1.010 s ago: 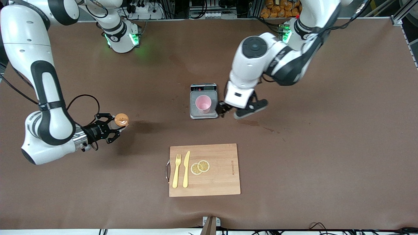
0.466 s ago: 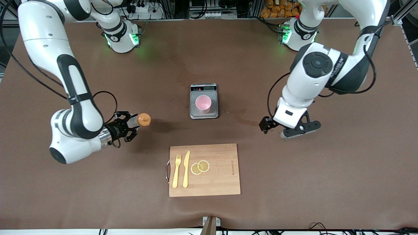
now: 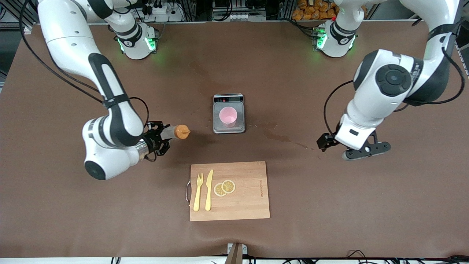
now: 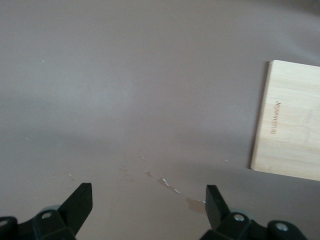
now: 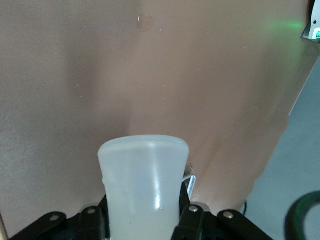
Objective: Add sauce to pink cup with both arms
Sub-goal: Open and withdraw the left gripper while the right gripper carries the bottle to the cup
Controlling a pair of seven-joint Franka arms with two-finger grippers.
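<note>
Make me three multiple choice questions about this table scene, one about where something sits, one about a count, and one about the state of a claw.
1. Where does the pink cup stand?
A. on the grey scale
B. on the wooden board
C. on the bare table

2. How many lemon slices lie on the wooden board?
A. one
B. two
C. four

3. What is the right claw doing?
A. hanging open and empty
B. shut on the sauce bottle
C. shut on the fork

Answers:
1 A, the cup stands on the scale's plate.
2 B, two overlapping slices lie beside the knife.
3 B, its fingers clamp the whitish bottle body.
</note>
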